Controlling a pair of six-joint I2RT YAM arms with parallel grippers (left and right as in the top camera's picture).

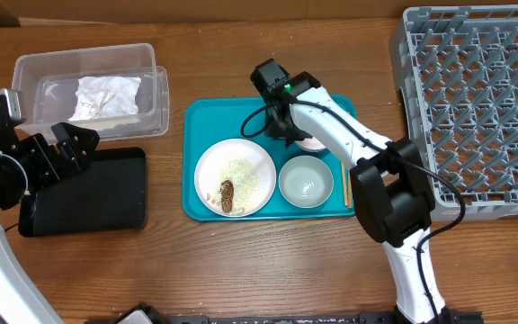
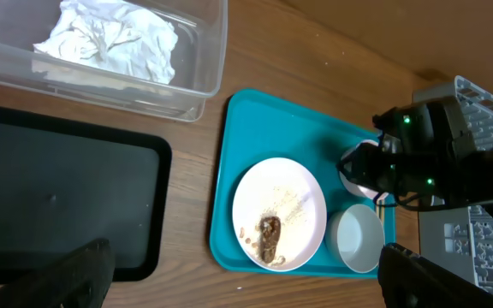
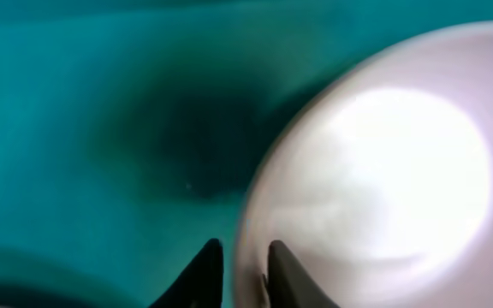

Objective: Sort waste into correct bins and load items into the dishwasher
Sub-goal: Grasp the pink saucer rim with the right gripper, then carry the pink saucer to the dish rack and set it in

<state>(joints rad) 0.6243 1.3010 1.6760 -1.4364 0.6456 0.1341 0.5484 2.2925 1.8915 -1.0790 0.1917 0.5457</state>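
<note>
My right gripper (image 1: 288, 131) is down at the back of the teal tray (image 1: 203, 117), and its fingers (image 3: 240, 261) are closed across the rim of the small white cup (image 3: 375, 171). The arm mostly hides the cup in the overhead view. The white plate (image 1: 241, 155) holds loose rice (image 1: 241, 174) and a brown lump (image 1: 227, 195). The grey-blue bowl (image 1: 306, 181) sits beside the plate, with the chopsticks (image 1: 346, 184) at the tray's right edge. My left gripper (image 1: 68, 146) is open and empty over the black tray (image 1: 106, 193). The napkin (image 1: 106, 96) lies in the clear tub (image 1: 25, 67). The red wrapper is not in view.
The grey dish rack (image 1: 475, 99) fills the right side of the table. The clear tub stands at the back left with the black tray just in front of it. Bare wooden tabletop (image 1: 268, 270) runs along the front.
</note>
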